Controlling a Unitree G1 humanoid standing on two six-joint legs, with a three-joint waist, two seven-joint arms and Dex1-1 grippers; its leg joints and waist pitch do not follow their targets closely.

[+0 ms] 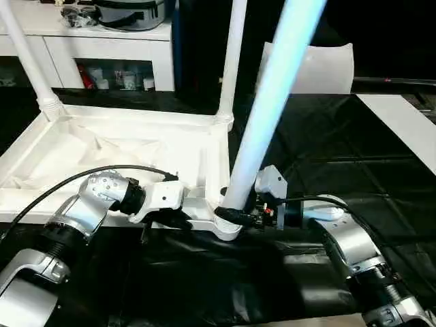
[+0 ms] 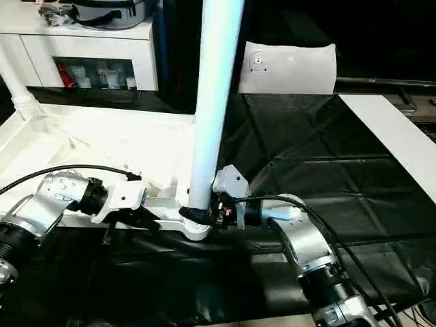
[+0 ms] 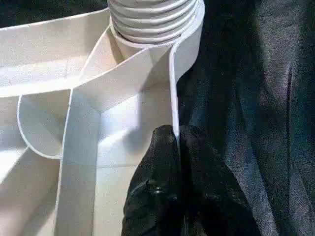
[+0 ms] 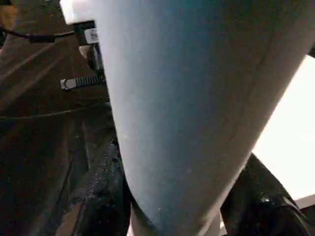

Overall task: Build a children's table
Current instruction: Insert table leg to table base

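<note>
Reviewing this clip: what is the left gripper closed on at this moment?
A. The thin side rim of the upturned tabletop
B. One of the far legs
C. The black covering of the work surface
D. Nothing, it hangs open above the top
A: in the left wrist view the left gripper has its black fingers pinched on the tabletop rim, near the corner socket.

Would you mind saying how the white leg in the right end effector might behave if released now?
The leg looks long and leans, so it may tip. Its smooth round surface probably slips and rolls. Its base sits in the corner socket, which may steady it.
</note>
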